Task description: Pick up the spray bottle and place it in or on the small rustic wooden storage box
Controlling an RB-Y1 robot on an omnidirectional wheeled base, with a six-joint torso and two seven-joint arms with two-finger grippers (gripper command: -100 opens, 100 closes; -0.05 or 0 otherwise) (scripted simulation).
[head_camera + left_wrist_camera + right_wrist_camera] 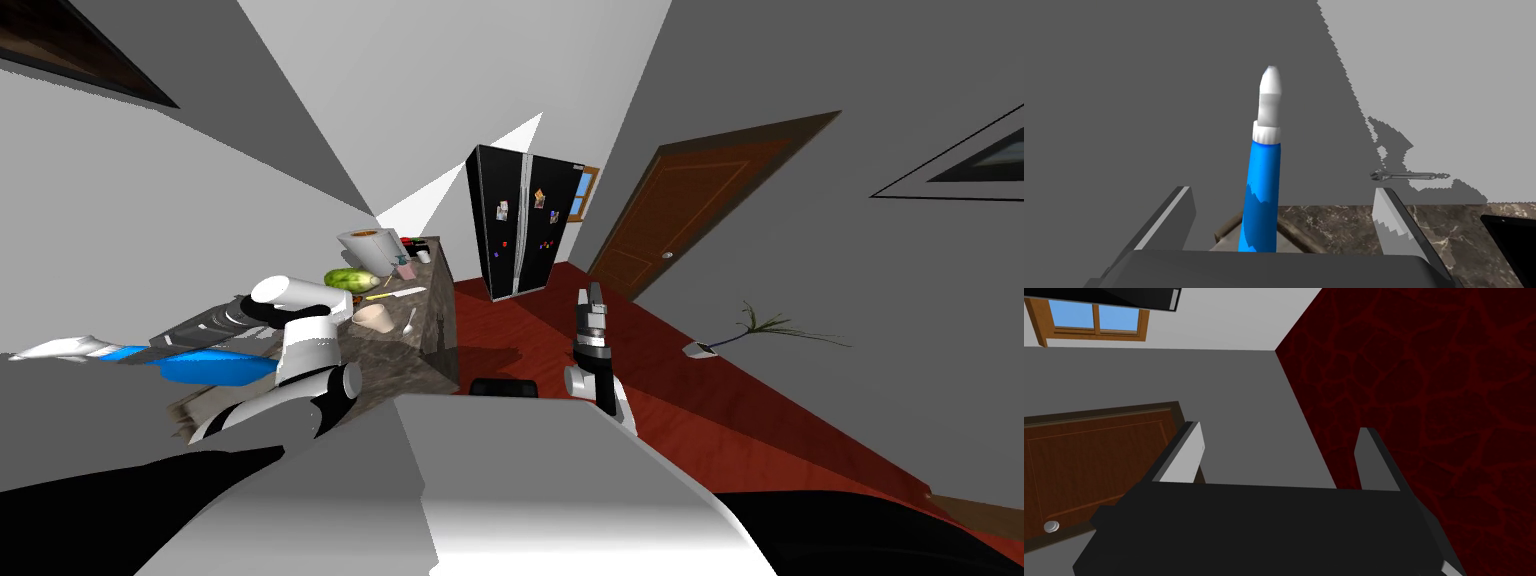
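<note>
The spray bottle [1263,190] has a blue body and a white nozzle. It rises between the fingers of my left gripper [1284,192], which is open, with a clear gap on both sides of the bottle. Its base sits in a brownish-grey box [1225,231] just in front of the gripper's body. From the head camera, the bottle [205,366] lies over the box [200,408] at the near end of the counter, beside my left forearm. My right gripper [1279,428] is open and holds nothing; it is raised over the red floor [592,297].
The dark marble counter [410,345] carries a paper roll [370,248], a green fruit [350,279], a bowl [375,317] and small utensils. A wrench [1404,175] lies beyond the box. A black fridge [520,220] and a brown door [690,215] stand behind.
</note>
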